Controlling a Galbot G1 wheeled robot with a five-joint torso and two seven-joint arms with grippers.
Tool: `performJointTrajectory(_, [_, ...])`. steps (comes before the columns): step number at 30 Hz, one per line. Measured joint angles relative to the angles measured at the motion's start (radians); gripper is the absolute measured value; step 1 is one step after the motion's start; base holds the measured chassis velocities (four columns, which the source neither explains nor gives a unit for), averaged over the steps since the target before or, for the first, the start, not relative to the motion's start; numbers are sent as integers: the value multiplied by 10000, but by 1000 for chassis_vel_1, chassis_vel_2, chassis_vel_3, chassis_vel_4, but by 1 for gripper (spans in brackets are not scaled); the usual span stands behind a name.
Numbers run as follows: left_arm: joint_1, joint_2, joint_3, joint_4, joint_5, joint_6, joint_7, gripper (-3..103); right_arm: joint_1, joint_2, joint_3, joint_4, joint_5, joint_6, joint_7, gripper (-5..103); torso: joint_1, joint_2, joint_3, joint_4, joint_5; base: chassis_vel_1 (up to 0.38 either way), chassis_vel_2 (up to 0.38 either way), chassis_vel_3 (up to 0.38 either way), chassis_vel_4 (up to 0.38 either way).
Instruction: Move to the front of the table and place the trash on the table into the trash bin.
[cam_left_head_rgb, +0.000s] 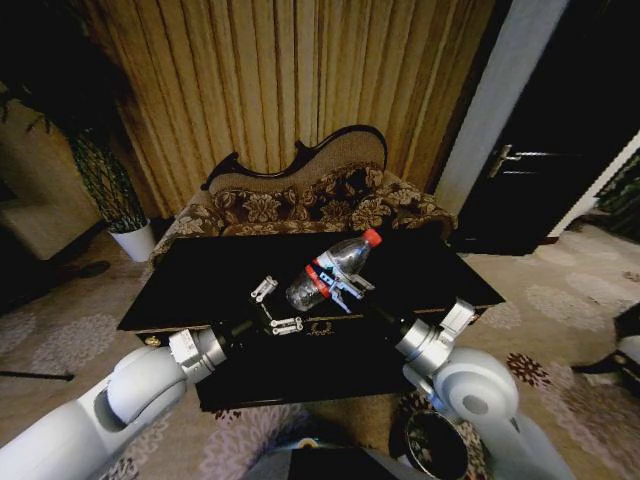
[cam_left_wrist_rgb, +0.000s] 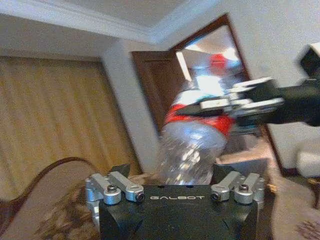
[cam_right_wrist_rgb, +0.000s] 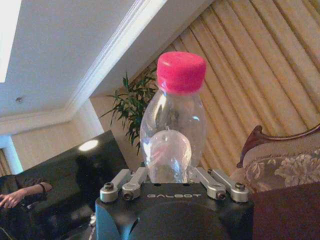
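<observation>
Head view: table spans mid-frame. Sofa directly behind it, curtain behind the sofa across the upper frame. Plant pot on the floor at left, beside the sofa's end. Door at upper right. Bottle above the table's middle, tilted, cap toward upper right, right gripper around its midsection. Left gripper just left of the bottle, over the table's front half. Trash bin on the floor at lower right, in front of the table.
</observation>
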Motion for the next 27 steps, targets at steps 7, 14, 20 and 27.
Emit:
performJointTrajectory(7, [192,-418,-1165,278,-373,239,-419,100,412,78,214,-440,-18,110,22,27,0,-1,0,0,7,0,0,0,0])
performJointTrajectory(14, [225,-1077,-1983,536,-518,846,-1545,100,961,252,445,-1294,-891,494,21,27,0,0,0,1,0,0,0,0,0])
performJointTrajectory(20, [278,-1409,-2665,789,-593,1395,-2327,100,1071,337,490,-2302,-3102,804,20,27,0,0,1,0,1,0,0,0,0])
performJointTrajectory(27, [57,-2127,-3524,1080,-726,2223,-3556,100,1200,480,758,-3349,-5460,972,18,27,0,-1,1,-1,1,0,0,0,0])
